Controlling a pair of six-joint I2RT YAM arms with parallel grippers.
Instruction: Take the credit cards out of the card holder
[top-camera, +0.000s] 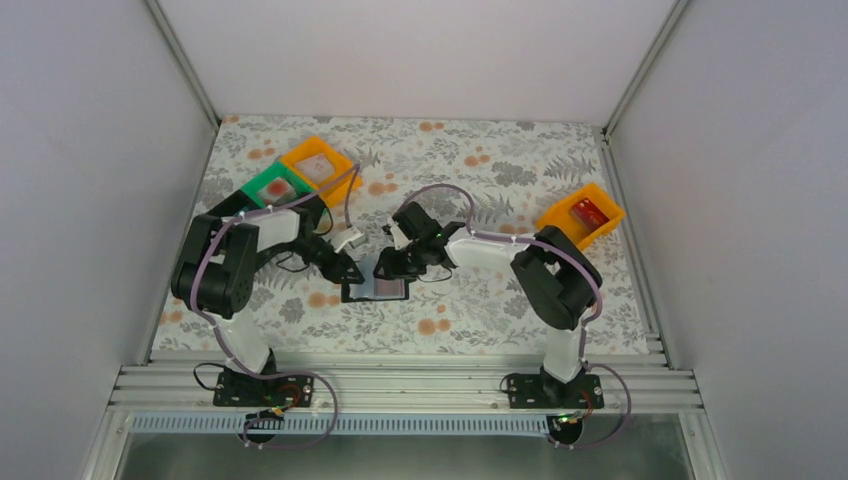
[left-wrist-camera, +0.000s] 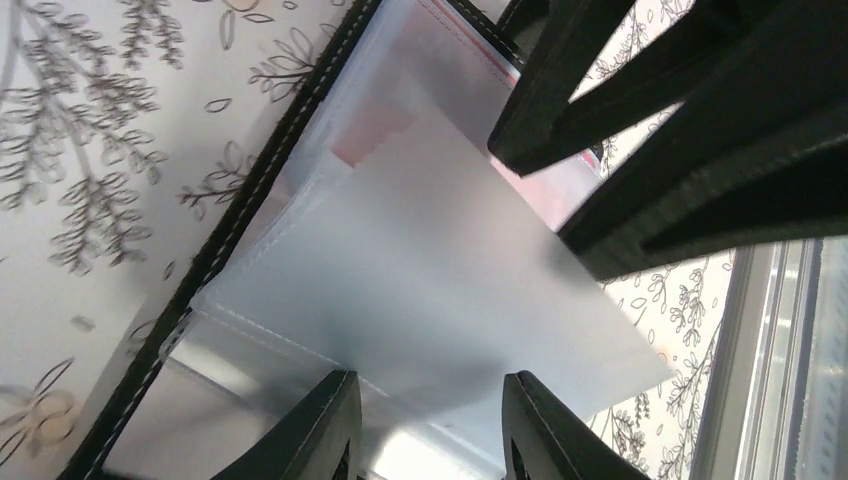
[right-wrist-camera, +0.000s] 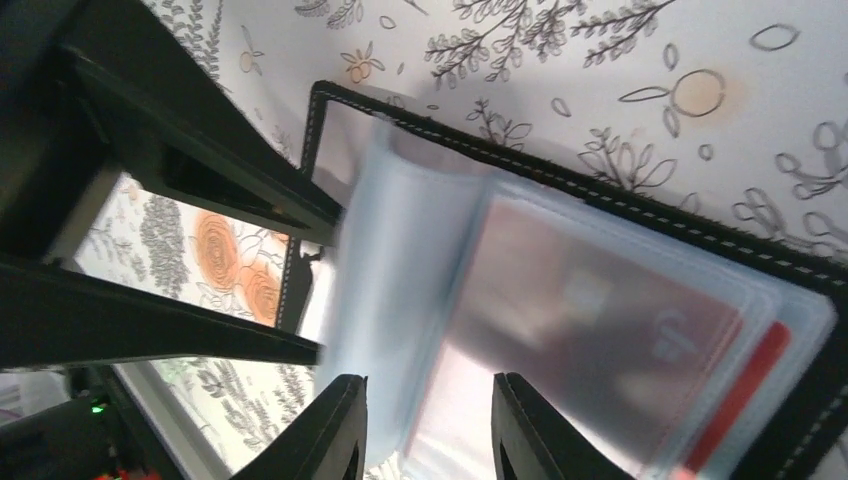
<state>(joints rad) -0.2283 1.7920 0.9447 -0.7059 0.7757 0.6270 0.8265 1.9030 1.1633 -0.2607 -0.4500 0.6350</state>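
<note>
The black card holder (top-camera: 378, 290) lies open on the flowered table between my two grippers. Its stitched black edge (left-wrist-camera: 250, 200) frames several cloudy plastic sleeves (left-wrist-camera: 430, 250). A red credit card (right-wrist-camera: 760, 375) and a darker one (right-wrist-camera: 610, 320) sit inside the sleeves; pink shows through them (left-wrist-camera: 375, 140) in the left wrist view. My left gripper (top-camera: 352, 272) (left-wrist-camera: 430, 385) is open, fingers apart just above a sleeve page. My right gripper (top-camera: 392, 268) (right-wrist-camera: 430, 385) is open too, over a lifted, curling sleeve (right-wrist-camera: 400, 260). The right gripper's dark fingers (left-wrist-camera: 640, 100) reach in from the opposite side.
An orange tray (top-camera: 318, 165) and a green tray (top-camera: 272, 188) stand at the back left. Another orange tray (top-camera: 560, 222) at the right holds a red item (top-camera: 590, 212). A metal rail (top-camera: 400, 385) runs along the near edge.
</note>
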